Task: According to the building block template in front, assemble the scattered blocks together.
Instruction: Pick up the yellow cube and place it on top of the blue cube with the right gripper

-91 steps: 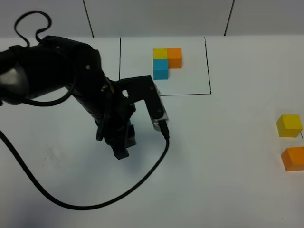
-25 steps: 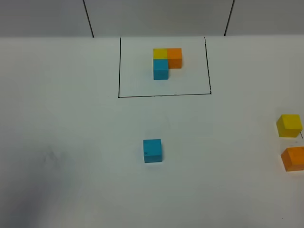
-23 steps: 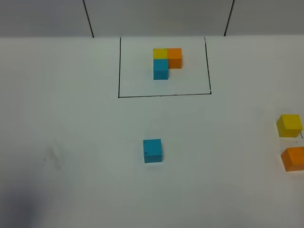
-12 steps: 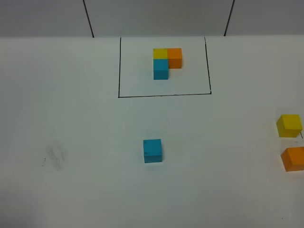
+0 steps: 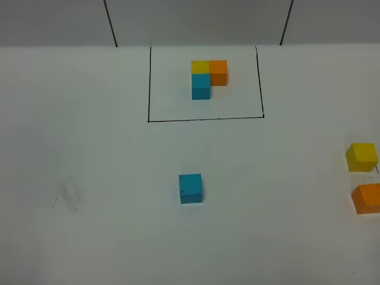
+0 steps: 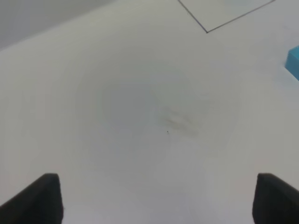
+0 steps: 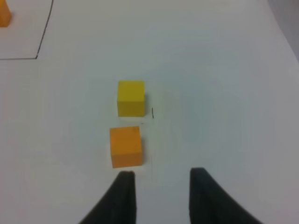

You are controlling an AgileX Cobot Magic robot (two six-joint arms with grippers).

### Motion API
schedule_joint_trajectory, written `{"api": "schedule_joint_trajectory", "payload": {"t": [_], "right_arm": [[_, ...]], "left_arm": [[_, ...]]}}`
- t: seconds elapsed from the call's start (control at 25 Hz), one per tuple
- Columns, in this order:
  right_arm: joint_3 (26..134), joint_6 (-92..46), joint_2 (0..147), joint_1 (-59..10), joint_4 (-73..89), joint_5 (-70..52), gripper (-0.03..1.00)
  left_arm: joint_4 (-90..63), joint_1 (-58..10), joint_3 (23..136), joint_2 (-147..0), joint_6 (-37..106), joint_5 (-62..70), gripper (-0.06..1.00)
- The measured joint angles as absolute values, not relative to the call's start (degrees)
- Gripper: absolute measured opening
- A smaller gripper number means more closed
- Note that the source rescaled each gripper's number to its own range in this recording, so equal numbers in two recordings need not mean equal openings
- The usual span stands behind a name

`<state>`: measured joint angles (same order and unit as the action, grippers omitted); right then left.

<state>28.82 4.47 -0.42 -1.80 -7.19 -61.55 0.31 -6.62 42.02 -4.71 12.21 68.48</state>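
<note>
The template point(image 5: 208, 78) is an L of small yellow, orange and cyan cubes inside a black drawn rectangle at the back. A loose cyan cube point(image 5: 190, 189) sits alone mid-table; its edge shows in the left wrist view point(image 6: 294, 61). A loose yellow cube point(image 5: 361, 157) and orange cube point(image 5: 367, 198) sit at the right edge, also in the right wrist view, yellow point(image 7: 131, 97) and orange point(image 7: 125, 146). My left gripper point(image 6: 159, 198) is open and empty over bare table. My right gripper point(image 7: 161, 191) is open and empty, well back from and above the orange cube. Neither arm shows in the exterior view.
The white table point(image 5: 89, 148) has a faint smudge point(image 5: 68, 195) at the left. A corner of the drawn rectangle point(image 6: 207, 31) shows in the left wrist view. A wall with dark seams point(image 5: 110, 24) runs behind the table.
The left arm, which stood over mid-table 3.6 s ago, has left the exterior view, leaving the cyan cube on the table. The cubes have not moved in the last second.
</note>
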Motion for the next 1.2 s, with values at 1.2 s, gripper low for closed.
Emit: {"api": "schedule_joint_trajectory", "payload": {"t": [1.2], "right_arm": [[28.8, 4.5, -0.4, -1.8, -7.2, -61.5, 0.02]], "left_arm": [[0.0, -0.5, 29.0, 0.4, 0.0, 61.3, 0.69]]}}
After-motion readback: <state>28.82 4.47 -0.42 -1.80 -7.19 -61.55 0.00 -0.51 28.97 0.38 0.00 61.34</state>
